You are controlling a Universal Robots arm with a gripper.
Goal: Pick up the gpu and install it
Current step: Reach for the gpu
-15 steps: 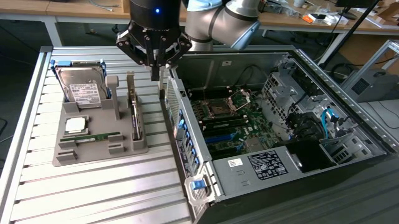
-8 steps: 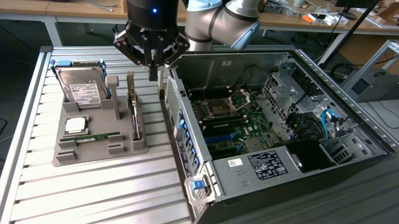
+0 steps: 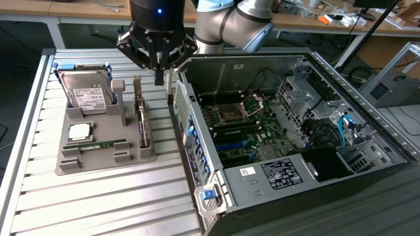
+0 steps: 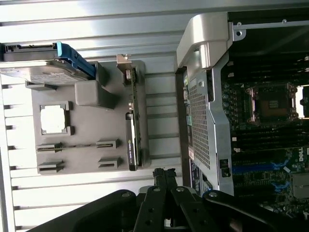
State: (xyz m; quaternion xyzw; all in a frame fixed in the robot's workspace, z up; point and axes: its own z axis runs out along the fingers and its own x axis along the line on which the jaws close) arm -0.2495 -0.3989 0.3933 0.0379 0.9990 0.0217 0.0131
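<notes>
I see the slatted metal table (image 3: 98, 206) carrying everything. On the exterior view's right of it lies the open computer case (image 3: 226, 196), its motherboard (image 3: 243, 123) exposed. Beside it, on the exterior view's left, sits the grey holder tray (image 3: 98, 160). The gripper (image 3: 159, 81) hangs empty above the strip of table between the tray and the case's wall, its fingers (image 4: 164, 175) pressed together on nothing. In the tray, a hard drive (image 3: 88, 93) with a blue frame stands upright at the far end. The gpu (image 3: 141, 123) stands on edge in the slot on the tray's case side, untouched, its bracket end nearest my fingertips. A processor chip (image 3: 80, 131) lies flat mid-tray, and a thin RAM stick (image 3: 98, 145) lies just beside it.
</notes>
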